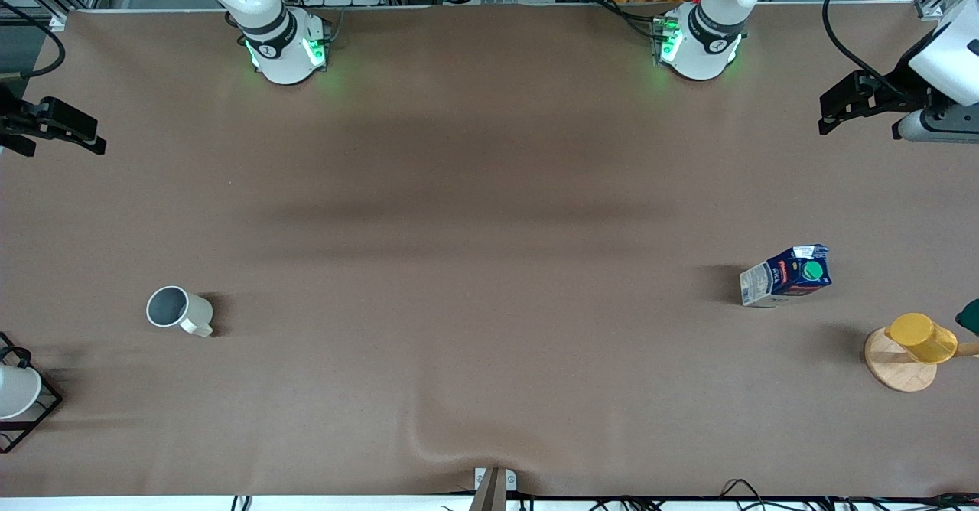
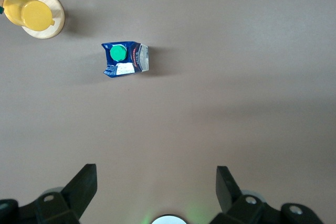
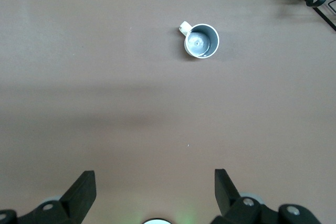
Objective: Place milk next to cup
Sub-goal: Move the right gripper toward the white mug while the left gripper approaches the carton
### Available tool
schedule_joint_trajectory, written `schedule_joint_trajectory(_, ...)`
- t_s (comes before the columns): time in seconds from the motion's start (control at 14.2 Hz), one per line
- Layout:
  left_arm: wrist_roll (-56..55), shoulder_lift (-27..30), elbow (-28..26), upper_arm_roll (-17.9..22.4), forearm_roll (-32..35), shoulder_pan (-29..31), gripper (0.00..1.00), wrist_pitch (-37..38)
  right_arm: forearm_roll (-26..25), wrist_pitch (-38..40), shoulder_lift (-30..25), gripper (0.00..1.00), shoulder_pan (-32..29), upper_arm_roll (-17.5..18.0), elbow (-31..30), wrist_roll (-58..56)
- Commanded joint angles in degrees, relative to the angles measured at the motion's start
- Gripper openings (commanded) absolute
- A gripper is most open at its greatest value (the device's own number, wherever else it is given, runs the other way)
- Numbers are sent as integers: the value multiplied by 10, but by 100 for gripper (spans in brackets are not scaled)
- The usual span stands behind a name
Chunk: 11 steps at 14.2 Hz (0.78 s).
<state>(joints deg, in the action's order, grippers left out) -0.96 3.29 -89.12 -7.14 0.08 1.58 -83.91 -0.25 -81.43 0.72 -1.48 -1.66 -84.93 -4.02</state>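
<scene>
The milk (image 1: pixel 788 275), a dark blue carton with a green cap, stands on the brown table toward the left arm's end; it also shows in the left wrist view (image 2: pixel 125 60). The cup (image 1: pixel 180 310), a cream mug with a grey inside, stands toward the right arm's end and shows in the right wrist view (image 3: pixel 201 40). My left gripper (image 1: pixel 830 113) is open and empty, high over the table's end, apart from the milk; its jaws (image 2: pixel 156 182) are spread. My right gripper (image 1: pixel 92 135) is open and empty over the other end (image 3: pixel 155 182), apart from the cup.
A yellow cup (image 1: pixel 923 337) hangs on a wooden mug stand with a round base near the milk, with a dark green thing (image 1: pixel 970 316) beside it. A white cup (image 1: pixel 15 392) sits in a black wire rack (image 1: pixel 42 411) near the mug. The table cover has a wrinkle (image 1: pixel 432 442) at the front edge.
</scene>
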Motion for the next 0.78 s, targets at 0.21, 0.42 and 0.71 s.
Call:
schedule_joint_trajectory(0.21, -1, 9, -5, 3, -6, 4, 100, -3, 9, 2, 5, 100, -13, -4, 18, -3)
schedule_joint_trajectory(0.42, -2, 7, -4, 3, -6, 5, 100, -4, 10, 2, 10, 100, -7, -4, 18, -3)
schedule_joint_trajectory(0.71, 4, 7, -3, 4, -7, 5, 100, -4, 9, 2, 41, 100, -7, -4, 17, -4)
